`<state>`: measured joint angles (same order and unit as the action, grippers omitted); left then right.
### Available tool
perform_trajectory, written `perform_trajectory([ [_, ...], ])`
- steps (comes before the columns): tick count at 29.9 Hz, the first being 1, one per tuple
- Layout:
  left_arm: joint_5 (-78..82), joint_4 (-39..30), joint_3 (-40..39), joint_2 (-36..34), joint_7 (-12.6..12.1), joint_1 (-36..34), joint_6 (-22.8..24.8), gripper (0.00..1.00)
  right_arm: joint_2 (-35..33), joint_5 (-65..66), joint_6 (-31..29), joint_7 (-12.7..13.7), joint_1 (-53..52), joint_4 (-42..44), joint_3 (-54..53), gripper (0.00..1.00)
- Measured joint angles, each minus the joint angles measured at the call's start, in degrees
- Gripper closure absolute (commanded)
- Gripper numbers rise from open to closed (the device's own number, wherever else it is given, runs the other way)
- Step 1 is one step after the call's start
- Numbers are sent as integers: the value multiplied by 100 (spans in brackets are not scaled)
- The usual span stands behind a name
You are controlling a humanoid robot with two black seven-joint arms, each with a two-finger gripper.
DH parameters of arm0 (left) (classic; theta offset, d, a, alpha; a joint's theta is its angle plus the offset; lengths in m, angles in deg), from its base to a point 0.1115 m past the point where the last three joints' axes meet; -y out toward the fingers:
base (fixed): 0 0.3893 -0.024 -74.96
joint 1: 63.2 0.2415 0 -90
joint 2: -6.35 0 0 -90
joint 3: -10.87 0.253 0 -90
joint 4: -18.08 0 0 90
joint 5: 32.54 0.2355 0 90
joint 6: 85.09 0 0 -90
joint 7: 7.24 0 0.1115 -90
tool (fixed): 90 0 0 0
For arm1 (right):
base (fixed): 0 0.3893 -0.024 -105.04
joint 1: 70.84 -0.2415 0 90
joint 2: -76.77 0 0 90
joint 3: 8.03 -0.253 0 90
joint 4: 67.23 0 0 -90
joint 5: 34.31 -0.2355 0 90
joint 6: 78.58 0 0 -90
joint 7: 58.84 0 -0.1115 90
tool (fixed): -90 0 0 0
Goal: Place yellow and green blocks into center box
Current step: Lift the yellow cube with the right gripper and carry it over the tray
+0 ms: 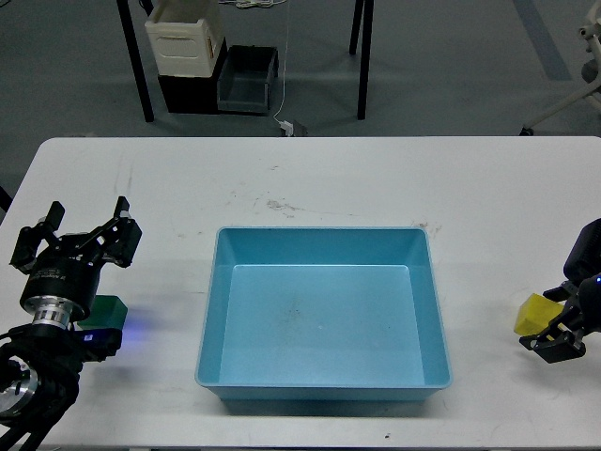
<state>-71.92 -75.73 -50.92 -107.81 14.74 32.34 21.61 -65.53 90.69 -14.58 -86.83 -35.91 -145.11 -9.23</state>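
The light-blue tray (211,310) stands empty in the middle of the white table. The dark green block (111,308) lies on the table left of the tray, just under and behind my left wrist. My left gripper (84,225) is open, its fingers spread wide, a little beyond the green block and not touching it. The yellow block (536,315) sits near the table's right edge, right of the tray. My right gripper (556,329) is dark and partly cut off by the frame's edge. Its fingers lie close against the yellow block, and whether they clamp it is unclear.
The white table (310,188) reaches across the view, with faint scuff marks behind the tray. On the floor beyond it stand a cream-white crate (185,39), a dark grey bin (247,79) and black table legs (137,66).
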Motion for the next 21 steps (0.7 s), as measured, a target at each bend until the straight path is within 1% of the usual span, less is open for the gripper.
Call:
perform_trajectory([
  [4,0,2,-4,0,0,8,10,0,-1,0,0,-1,35,31,43,7],
  [7,-4,2,-14,1,5,9,16,0,-19,0,0,-1,46,49,71,17],
  [9,-6,0,-17,1,8,9,17,0,-43,0,10,0,47,54,75,28],
  [14,-9,-5,-17,7,9,3,12,0,-50,0,55,-1,25,98,77,37],
  [15,-9,-5,-19,7,9,3,11,0,-50,0,58,0,13,131,76,40],
  [17,-9,-5,-21,4,10,3,10,0,-45,0,61,-1,10,189,76,51],
  [19,-9,-5,-22,2,10,5,9,0,-18,0,61,-1,10,253,74,69],
  [20,-9,-5,-23,1,10,6,9,0,-10,-1,61,-1,15,281,72,74],
  [21,-9,-5,-25,1,10,7,9,0,-6,-2,62,-1,23,302,71,82],
])
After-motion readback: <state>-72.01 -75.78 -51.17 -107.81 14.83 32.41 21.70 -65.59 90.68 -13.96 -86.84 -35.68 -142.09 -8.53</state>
